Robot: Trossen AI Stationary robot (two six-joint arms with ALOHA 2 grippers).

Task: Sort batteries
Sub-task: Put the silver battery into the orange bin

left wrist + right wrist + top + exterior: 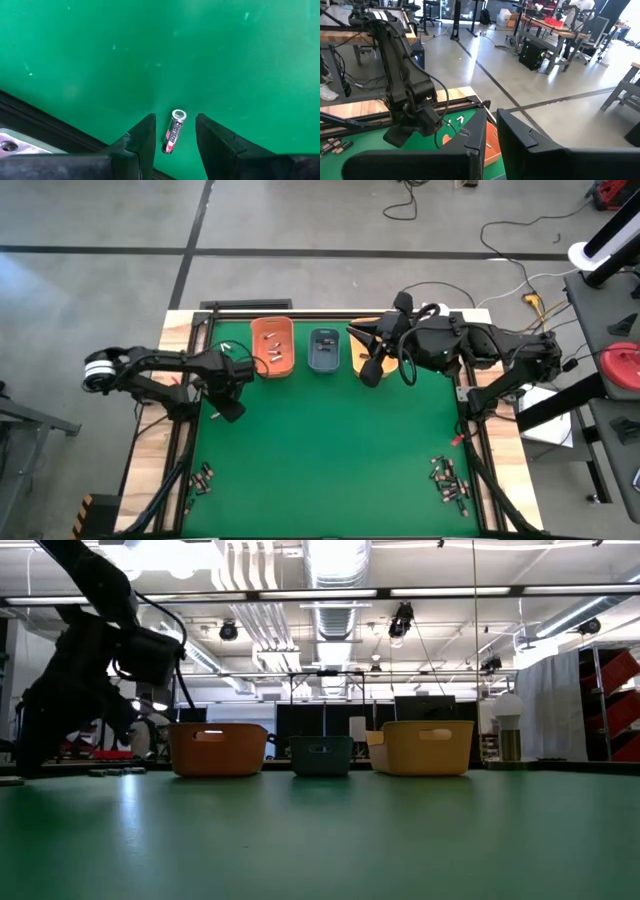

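Note:
One small silvery battery [173,134] with a dark label lies on the green mat [210,55], between the fingers of my left gripper [174,119]. That gripper is open and points down near the table's left edge [228,410]; its fingers stand on either side of the battery, with a gap on each side. My right gripper [372,370] hangs over the yellow-orange bin [425,746] at the far side, its fingers [475,137] slightly apart with nothing between them. Loose batteries lie in heaps at the near left [201,478] and near right [450,481].
Three bins stand in a row at the far edge: orange [272,347] with a few batteries inside, blue-grey [323,350], and the yellow-orange one, mostly hidden under my right arm. A black frame rail [45,127] runs along the mat's left edge, close to my left gripper.

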